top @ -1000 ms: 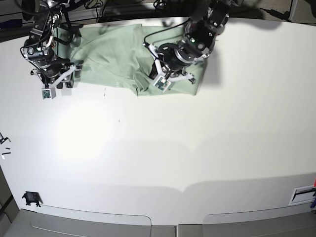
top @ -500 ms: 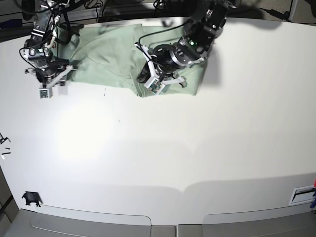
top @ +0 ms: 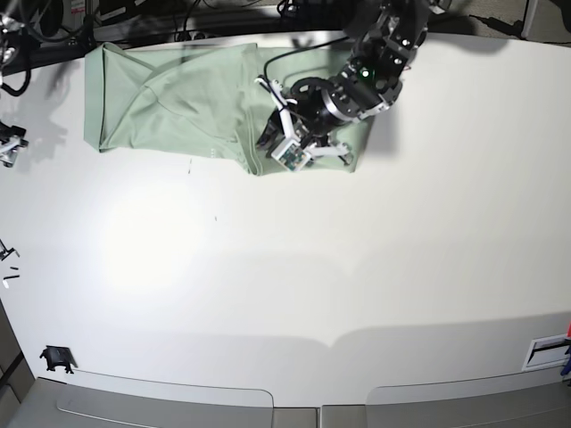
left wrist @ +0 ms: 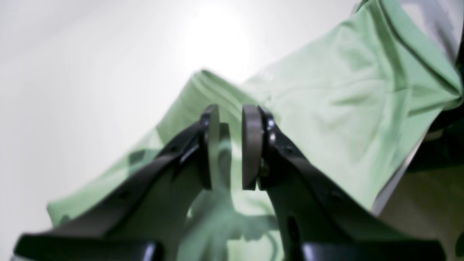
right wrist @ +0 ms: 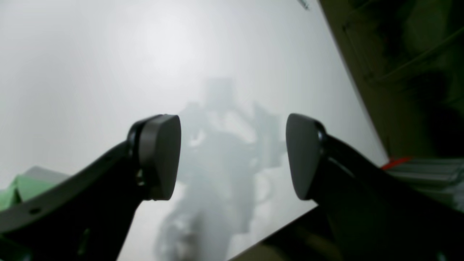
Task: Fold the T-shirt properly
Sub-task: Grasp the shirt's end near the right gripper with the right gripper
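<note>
Retreating off the tabletop's (top: 294, 267) left edge with fingers spread wide, the right gripper (right wrist: 232, 156) is leaving the T-shirt (top: 187, 98) at the far edge while the left gripper (left wrist: 230, 146), fingers slightly parted, is hovering over its folded hem.

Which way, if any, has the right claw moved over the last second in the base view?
Yes. The right claw has swung off the T-shirt toward the table's left edge.

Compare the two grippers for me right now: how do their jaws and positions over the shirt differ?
The left gripper shows only a narrow gap between its pads, while the right gripper stands wide open. The left gripper hangs over the T-shirt near its lower edge; the right gripper faces bare table, with only a scrap of green at its view's lower left. Neither has cloth between its jaws.
</note>
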Robot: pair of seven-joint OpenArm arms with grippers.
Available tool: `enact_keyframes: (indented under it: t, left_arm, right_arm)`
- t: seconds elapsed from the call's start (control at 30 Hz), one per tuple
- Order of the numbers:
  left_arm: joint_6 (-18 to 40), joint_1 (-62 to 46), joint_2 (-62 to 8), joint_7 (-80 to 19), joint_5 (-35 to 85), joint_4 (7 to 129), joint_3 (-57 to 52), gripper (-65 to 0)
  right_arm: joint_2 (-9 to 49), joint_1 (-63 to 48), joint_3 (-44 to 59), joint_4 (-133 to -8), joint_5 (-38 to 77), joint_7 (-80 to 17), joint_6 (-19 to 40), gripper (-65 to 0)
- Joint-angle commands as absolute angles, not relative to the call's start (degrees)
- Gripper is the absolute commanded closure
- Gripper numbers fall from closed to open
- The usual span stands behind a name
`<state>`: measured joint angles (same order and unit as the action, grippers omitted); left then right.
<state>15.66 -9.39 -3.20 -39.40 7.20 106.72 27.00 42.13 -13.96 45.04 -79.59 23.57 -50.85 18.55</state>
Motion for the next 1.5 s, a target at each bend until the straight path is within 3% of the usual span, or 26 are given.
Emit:
enact_keyframes:
  t: [0.0, 0.13, 0.3, 0.47, 0.83, 1.27, 1.47]
  left_arm:
    - [15.9, -9.2, -3.2, -38.2, 7.6, 107.8, 27.0, -9.8]
    - [15.9, -9.4, -3.9, -38.1, 7.6, 107.8, 27.0, -9.8]
    - [15.9, -9.3, -3.8, -37.7, 7.6, 107.8, 27.0, -9.8]
    - [15.9, -9.3, -3.8, -37.5, 7.6, 107.8, 27.0, -9.8]
    - [15.9, -9.3, -3.8, -37.5, 7.6, 107.8, 27.0, -9.8]
    - [15.9, -9.3, -3.9, -37.5, 7.6, 107.8, 27.0, -9.8]
    - [15.9, -9.3, -3.8, -37.5, 7.6, 107.8, 27.0, -9.8]
  right_arm:
    - [45.0, -13.6, 46.2, -77.7, 26.4, -50.4, 20.3, -42.4]
    - [47.9, -12.8, 46.3, -65.7, 41.5, -55.5, 30.0, -42.4]
    - [47.1, -12.2, 46.2, -53.2, 62.2, -67.1, 40.0, -42.4]
    - [45.1, -12.2, 46.2, -45.9, 72.9, -73.3, 40.0, -42.4]
    - [39.9, -12.2, 46.0, -45.6, 73.8, -75.5, 40.0, -42.3]
    - [39.6, -12.2, 45.4, -45.6, 82.9, -80.0, 40.0, -42.3]
    - [39.7, -12.2, 39.1, -45.6, 82.9, -80.0, 40.0, -42.3]
